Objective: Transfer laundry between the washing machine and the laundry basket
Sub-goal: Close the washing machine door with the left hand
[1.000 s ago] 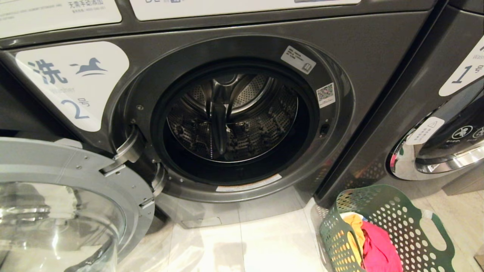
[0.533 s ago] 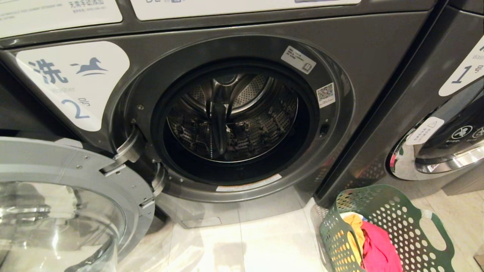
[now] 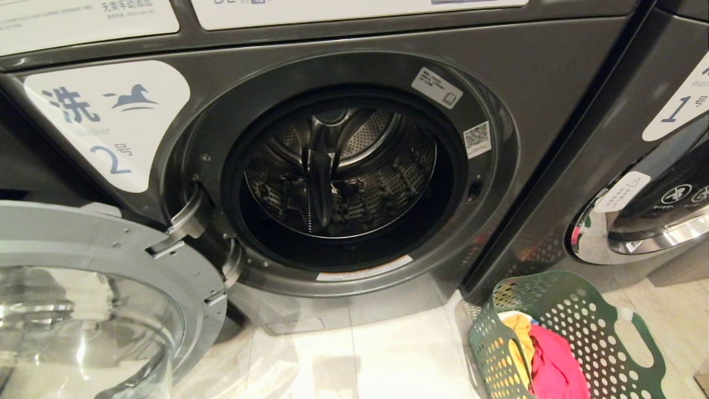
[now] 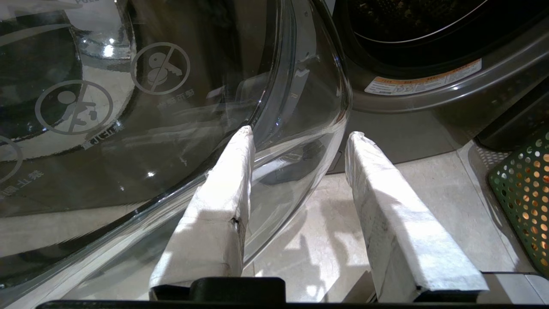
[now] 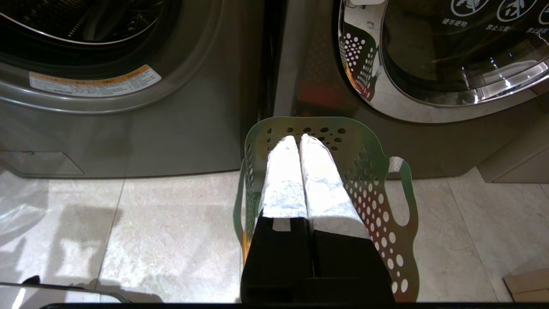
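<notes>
The washing machine (image 3: 343, 177) marked 2 stands with its round door (image 3: 83, 288) swung out to the left, and its steel drum looks dark and bare. A green perforated laundry basket (image 3: 576, 327) sits on the floor at the lower right, holding pink and yellow laundry (image 3: 554, 360). Neither arm shows in the head view. My right gripper (image 5: 299, 139) hangs over the basket (image 5: 369, 171), shut with nothing between its white-wrapped fingers. My left gripper (image 4: 300, 137) is open and empty, close beside the door's glass bowl (image 4: 150, 128).
A second machine (image 3: 653, 194) with a chrome-ringed door stands right of the basket, close behind it. Pale floor tiles (image 3: 388, 354) run in front of both machines. The open door juts into the left side of the floor space.
</notes>
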